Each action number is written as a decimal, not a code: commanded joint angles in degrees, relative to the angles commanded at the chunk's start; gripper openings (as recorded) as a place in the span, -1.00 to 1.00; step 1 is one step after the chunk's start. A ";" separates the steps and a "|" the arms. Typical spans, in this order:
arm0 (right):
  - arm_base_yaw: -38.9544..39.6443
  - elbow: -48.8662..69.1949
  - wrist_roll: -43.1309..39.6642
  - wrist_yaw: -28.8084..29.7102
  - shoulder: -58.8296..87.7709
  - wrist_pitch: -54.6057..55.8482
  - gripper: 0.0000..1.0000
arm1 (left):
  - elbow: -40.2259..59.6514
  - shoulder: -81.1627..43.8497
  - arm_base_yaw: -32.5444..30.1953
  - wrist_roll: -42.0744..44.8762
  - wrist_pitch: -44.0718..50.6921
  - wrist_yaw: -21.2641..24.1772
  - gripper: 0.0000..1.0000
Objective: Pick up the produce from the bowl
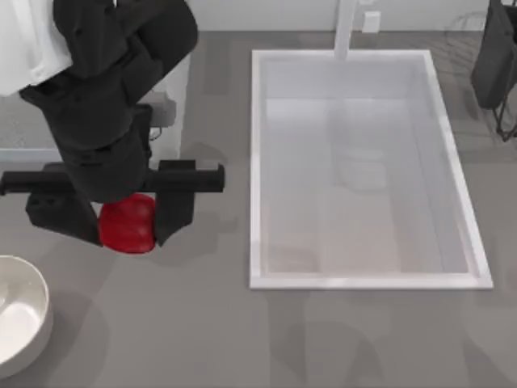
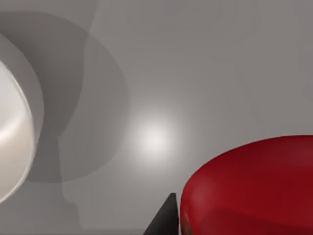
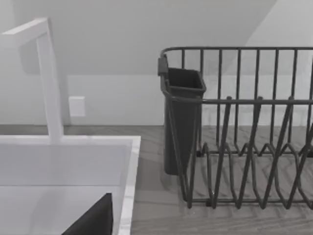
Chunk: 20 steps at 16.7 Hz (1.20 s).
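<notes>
Where the left arm reaches down over the left part of the counter, its left gripper (image 1: 129,218) stands with a dark finger on each side of the produce (image 1: 128,225), the jaws pinching that glossy red round item between them. Much of the produce is hidden in the top view by the arm's black body above it, so that just its lower half shows. The left wrist view shows the produce (image 2: 249,186) close up, cut off at the picture's edge, with one dark fingertip (image 2: 164,220) poking in just beside it; the other finger is out of that picture. Whether the produce touches the grey counter (image 1: 242,339) or hangs clear of it, I cannot tell.

The bowl (image 1: 36,303) sits apart from the produce at the top view's lower left corner, cream and thick-rimmed, more than half of it cut off by the edge. A curved slice of the bowl (image 2: 19,132) shows in the left wrist view.

The white sink (image 1: 258,162) lies right of the gripper, with a faucet (image 1: 347,28) at its far rim.

The right arm is out of the top view; its wrist view looks at a dark wire dish rack (image 3: 244,147) with a cutlery cup (image 3: 183,117), and a dark corner of the right gripper (image 3: 93,220) juts in, too little to tell how its jaws stand.
</notes>
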<state>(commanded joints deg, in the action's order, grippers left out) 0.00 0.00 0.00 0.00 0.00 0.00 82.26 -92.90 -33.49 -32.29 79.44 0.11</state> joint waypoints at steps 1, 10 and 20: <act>0.00 0.00 0.00 0.00 0.00 0.00 1.00 | -0.95 -0.25 -1.44 -1.44 -1.24 -0.06 -1.00; 0.00 0.00 0.00 0.00 0.00 0.00 1.00 | -5.39 -1.14 -2.24 -2.28 -6.08 -0.06 -1.00; 0.00 0.00 0.00 0.00 0.00 0.00 1.00 | -22.01 -5.22 -2.20 -2.13 -27.31 -0.10 -1.00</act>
<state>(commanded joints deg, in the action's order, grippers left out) 0.00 0.00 0.00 0.00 0.00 0.00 60.25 -98.12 -35.69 -34.41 52.13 0.01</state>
